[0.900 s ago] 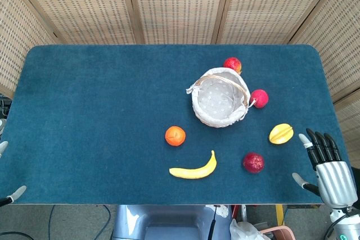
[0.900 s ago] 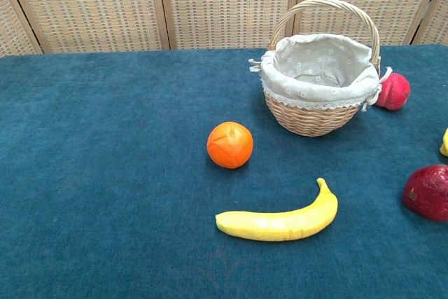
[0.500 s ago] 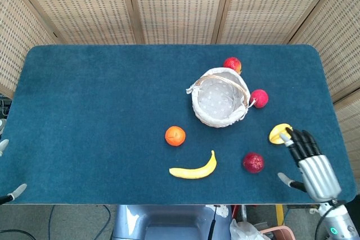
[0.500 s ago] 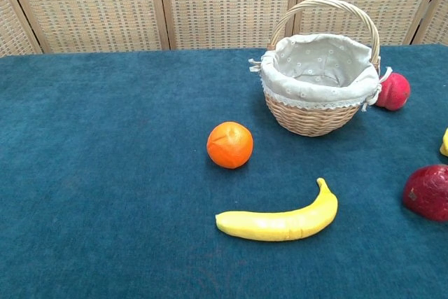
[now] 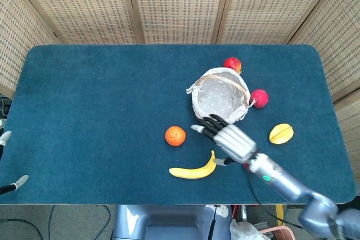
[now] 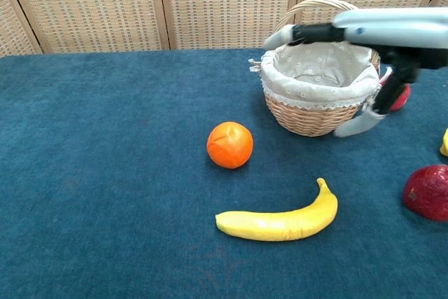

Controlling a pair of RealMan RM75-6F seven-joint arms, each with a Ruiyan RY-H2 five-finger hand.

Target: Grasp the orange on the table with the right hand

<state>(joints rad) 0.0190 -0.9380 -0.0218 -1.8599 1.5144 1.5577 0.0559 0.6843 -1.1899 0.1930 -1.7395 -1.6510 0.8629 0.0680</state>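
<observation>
The orange (image 5: 175, 136) (image 6: 229, 145) lies on the blue table cloth, left of the basket and above the banana. My right hand (image 5: 226, 137) (image 6: 364, 33) hovers over the table just right of the orange, in front of the basket, fingers spread with nothing in them. In the chest view it passes high across the basket's top. Only fingertips of my left hand (image 5: 11, 184) show at the table's front left edge, apart and holding nothing.
A lined wicker basket (image 5: 220, 97) (image 6: 318, 82) stands right of centre. A banana (image 5: 194, 170) (image 6: 280, 220) lies below the orange. Red fruits (image 5: 232, 63) (image 5: 259, 98) flank the basket, another red fruit (image 6: 428, 192) and a yellow fruit (image 5: 280, 133) lie to the right.
My right hand has swung from the table's front right corner leftward over the red fruit to a spot beside the orange. The fruits and basket have not moved.
</observation>
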